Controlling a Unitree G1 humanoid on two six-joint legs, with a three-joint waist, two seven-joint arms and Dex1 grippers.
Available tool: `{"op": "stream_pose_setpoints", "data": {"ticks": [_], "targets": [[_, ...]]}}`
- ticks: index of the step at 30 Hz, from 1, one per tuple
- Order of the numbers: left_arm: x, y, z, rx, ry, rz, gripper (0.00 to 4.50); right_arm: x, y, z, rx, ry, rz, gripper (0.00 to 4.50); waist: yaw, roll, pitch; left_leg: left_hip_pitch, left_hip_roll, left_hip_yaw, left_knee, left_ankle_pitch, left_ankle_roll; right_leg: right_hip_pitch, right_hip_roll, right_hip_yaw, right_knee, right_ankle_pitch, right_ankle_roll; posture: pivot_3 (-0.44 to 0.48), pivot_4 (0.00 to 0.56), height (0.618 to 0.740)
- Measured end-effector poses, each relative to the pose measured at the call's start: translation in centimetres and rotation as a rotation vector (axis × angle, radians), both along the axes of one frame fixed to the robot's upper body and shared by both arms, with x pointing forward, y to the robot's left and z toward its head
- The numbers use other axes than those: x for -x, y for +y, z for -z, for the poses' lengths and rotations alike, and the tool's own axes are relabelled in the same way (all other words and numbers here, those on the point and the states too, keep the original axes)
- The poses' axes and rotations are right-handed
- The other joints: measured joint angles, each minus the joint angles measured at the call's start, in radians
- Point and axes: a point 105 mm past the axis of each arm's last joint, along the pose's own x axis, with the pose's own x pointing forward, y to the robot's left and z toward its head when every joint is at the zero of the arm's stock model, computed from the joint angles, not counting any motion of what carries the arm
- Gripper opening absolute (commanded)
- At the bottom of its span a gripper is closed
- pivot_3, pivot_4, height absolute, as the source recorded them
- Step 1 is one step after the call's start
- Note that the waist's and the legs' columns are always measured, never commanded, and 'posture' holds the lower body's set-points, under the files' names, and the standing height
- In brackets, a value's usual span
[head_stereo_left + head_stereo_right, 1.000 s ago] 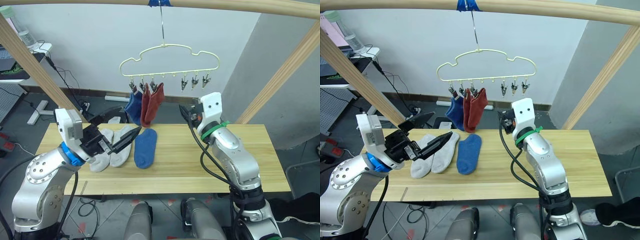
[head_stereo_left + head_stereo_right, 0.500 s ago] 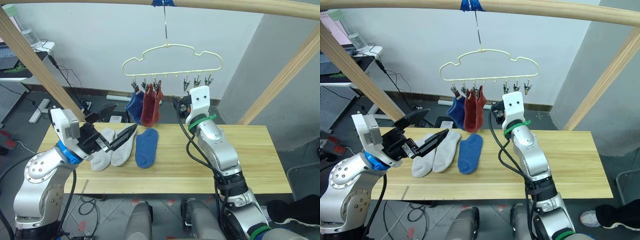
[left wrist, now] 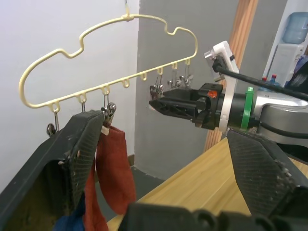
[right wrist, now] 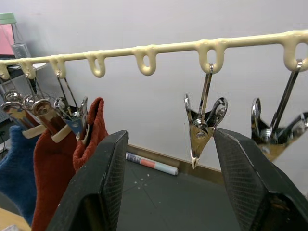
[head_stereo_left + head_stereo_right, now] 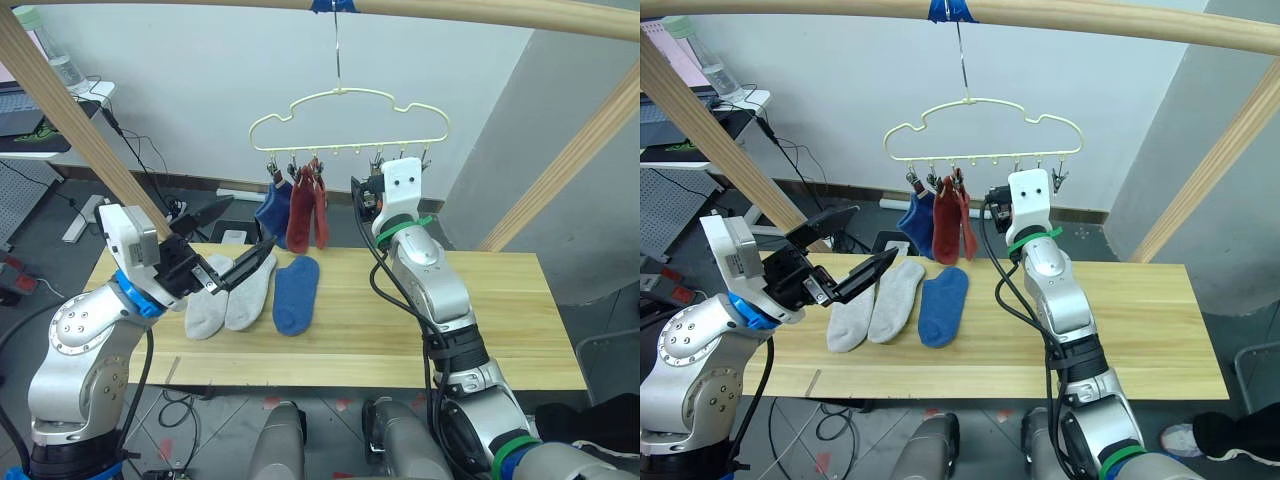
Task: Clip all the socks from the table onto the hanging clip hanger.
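Left eye view: left gripper spread wide and empty, hovering over two grey socks on the table, a blue sock beside them. Three socks already hang on the clip hanger. Right gripper open, empty, raised to a free clip. Judged step: lining up the right gripper with a free clip; next, it closes on the clip, left arm stays still.

Robot lab test corner, as I see it.
A wooden rail frame stands over the table; far left, a desk with loose cables, bare grey floor.
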Motion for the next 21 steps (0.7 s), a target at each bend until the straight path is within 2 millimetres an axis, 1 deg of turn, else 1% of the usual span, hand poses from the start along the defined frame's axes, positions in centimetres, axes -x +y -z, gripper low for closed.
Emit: {"op": "stream_pose_setpoints", "data": {"ticks": [3,6,11,14,18,21], "targets": [[-0.05,0.06,0.05,0.001,0.002,-0.001,4.5,-0.06,0.29,-0.46,-0.008,-0.016,-0.003,2.91,0.0,0.0,0.0,0.0,0.0,0.0,0.0,0.0,0.0,0.0,0.0,0.0,0.0,0.0,0.0,0.129,0.204,0.74],[-0.14,0.17,0.16,0.003,0.007,-0.005,4.5,-0.12,0.29,-0.37,-0.009,-0.015,0.001,2.91,0.0,0.0,0.0,0.0,0.0,0.0,0.0,0.0,0.0,0.0,0.0,0.0,0.0,0.0,0.0,0.13,0.205,0.74],[-0.1,0.19,0.3,0.004,0.013,-0.009,4.5,-0.45,-0.13,-0.17,-0.014,-0.003,0.021,2.91,0.001,0.0,0.0,0.0,0.0,0.0,0.0,0.0,0.0,0.0,0.0,0.0,0.0,0.0,0.0,0.133,0.2,0.74],[-0.12,0.21,0.29,0.006,0.013,-0.012,4.5,-0.77,-0.46,-0.59,-0.033,-0.004,0.044,2.91,0.001,0.0,0.0,0.0,0.0,0.0,0.0,0.0,0.0,0.0,0.0,0.0,0.001,0.0,0.0,0.138,0.198,0.74],[-0.13,0.22,0.29,0.006,0.012,-0.013,4.5,-0.61,-0.16,-0.77,-0.041,-0.009,0.035,2.91,0.001,0.0,0.0,0.0,0.0,0.0,0.0,0.0,0.0,0.0,0.0,0.0,0.0,0.0,0.0,0.141,0.198,0.74],[-0.11,0.24,0.33,0.006,0.014,-0.014,4.5,-0.14,-0.39,-0.68,-0.047,-0.014,0.032,2.91,0.002,0.0,0.0,0.0,0.0,0.0,0.0,0.0,0.0,0.0,0.0,0.0,0.0,0.0,0.0,0.144,0.195,0.74]]}}
